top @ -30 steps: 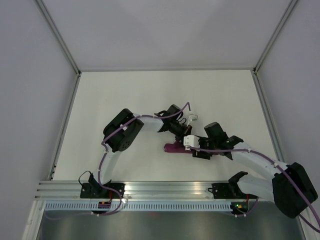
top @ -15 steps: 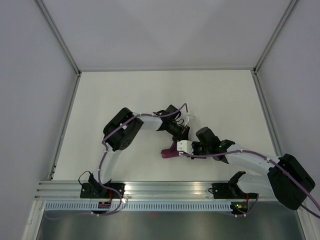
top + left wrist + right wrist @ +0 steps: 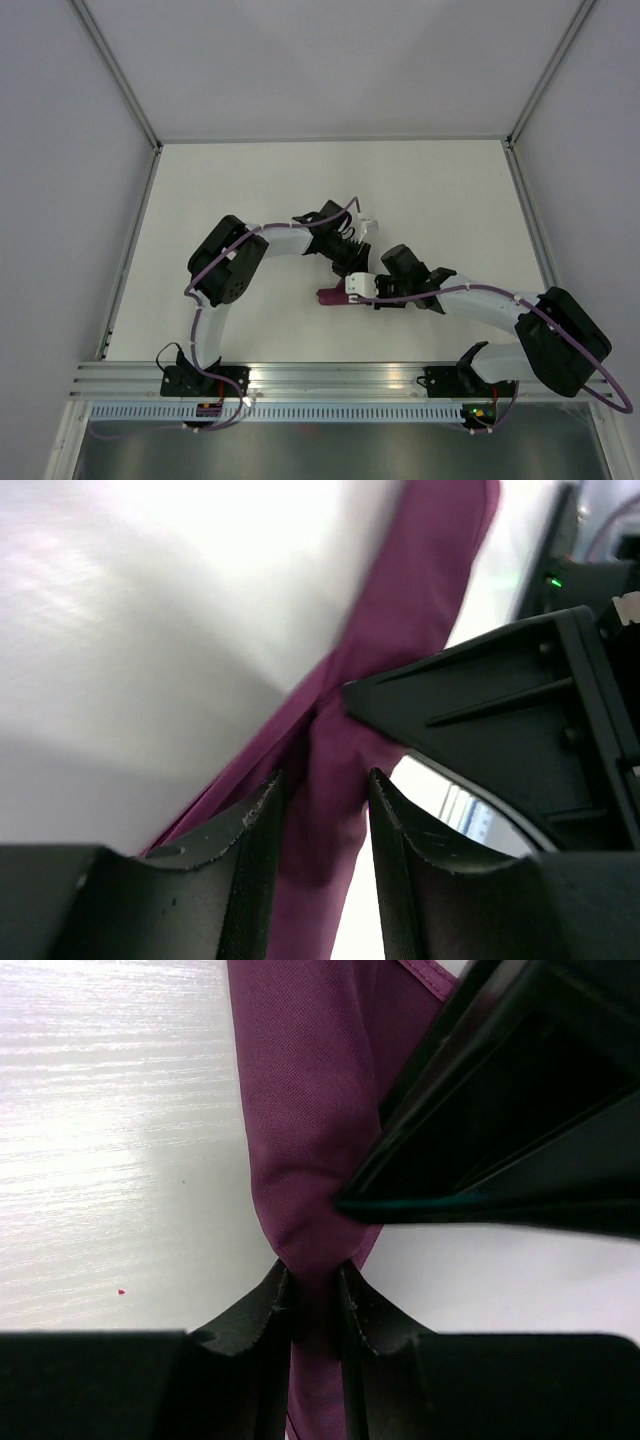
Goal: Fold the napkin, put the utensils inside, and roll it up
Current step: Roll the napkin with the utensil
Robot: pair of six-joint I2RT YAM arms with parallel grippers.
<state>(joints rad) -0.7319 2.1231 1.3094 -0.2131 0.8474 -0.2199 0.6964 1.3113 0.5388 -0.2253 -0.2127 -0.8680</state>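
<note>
Bright glare, blurred wrist close-ups

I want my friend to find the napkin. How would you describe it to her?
Start at the white table, midway across, where the left gripper and right gripper meet. Pinched by the right one lies the napkin, a narrow bundle of shiny purple cloth. Unlike the thin purple cables nearby, it is soft fabric, not a cord.

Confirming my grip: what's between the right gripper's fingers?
The napkin, bunched and pinched tight in the right gripper; the right wrist view shows it.
</note>
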